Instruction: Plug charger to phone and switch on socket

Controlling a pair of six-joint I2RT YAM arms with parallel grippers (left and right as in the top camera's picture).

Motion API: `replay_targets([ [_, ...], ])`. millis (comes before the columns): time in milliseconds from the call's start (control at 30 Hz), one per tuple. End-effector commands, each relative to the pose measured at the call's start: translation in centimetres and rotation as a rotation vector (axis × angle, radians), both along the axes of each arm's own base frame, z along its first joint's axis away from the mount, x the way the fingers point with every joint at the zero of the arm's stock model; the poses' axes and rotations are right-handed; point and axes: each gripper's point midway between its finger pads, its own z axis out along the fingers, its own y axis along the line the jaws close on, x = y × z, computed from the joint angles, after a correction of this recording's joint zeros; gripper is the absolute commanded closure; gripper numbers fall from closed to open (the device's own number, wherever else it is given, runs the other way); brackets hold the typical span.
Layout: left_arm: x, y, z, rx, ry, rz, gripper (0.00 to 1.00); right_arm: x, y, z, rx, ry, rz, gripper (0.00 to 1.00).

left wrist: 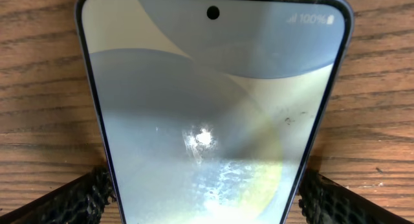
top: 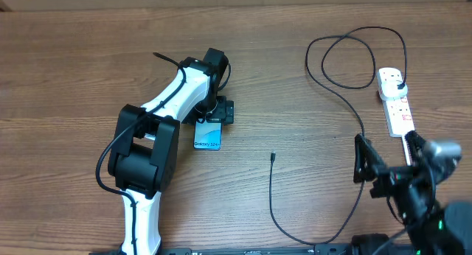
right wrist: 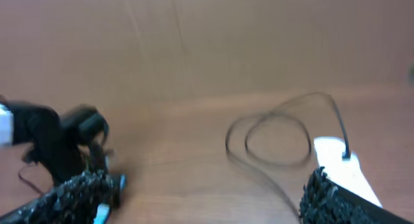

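Note:
The phone (top: pixel 208 136) lies flat on the wooden table with its teal screen up, and it fills the left wrist view (left wrist: pixel 207 101). My left gripper (top: pixel 216 113) is at its far end, open, with a finger beside each long edge (left wrist: pixel 204 199). The charger cable (top: pixel 330 79) runs from its loose tip (top: pixel 273 156) in a long curve and a loop to a black plug (top: pixel 399 81) seated in the white socket strip (top: pixel 394 102). My right gripper (top: pixel 387 153) is open and empty near the strip's front end, above the table (right wrist: pixel 204 185).
The right wrist view is blurred; it shows the cable loop (right wrist: pixel 272 140) and the strip (right wrist: pixel 336 156) ahead on the right, and the left arm (right wrist: pixel 58 136) on the left. The cable's low bend (top: pixel 295 240) lies close to the table's front edge.

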Motion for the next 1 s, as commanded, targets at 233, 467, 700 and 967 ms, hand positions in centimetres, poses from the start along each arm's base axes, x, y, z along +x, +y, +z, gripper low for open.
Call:
replay_targets([
  [233, -3.6, -0.9, -3.8, -0.041, 0.157, 0.007, 0.16, 1.6, 5.5, -2.0, 0.115, 0.232, 0.298, 0.0],
  [467, -3.6, -1.9, -3.7, -0.102, 0.161, -0.024, 0.2, 2.9, 6.4, -5.9, 0.234, 0.453, 0.291, 0.0],
  [700, -4.6, -4.7, -2.9, -0.282, 0.21, -0.105, 0.21, 4.3, 8.0, -11.5, 0.314, 0.718, 0.344, 0.0],
  [967, -5.9, -7.5, -1.4, -0.483, 0.269, -0.162, 0.2, 6.2, 12.1, -18.3, 0.439, 1.023, 0.477, 0.0],
])
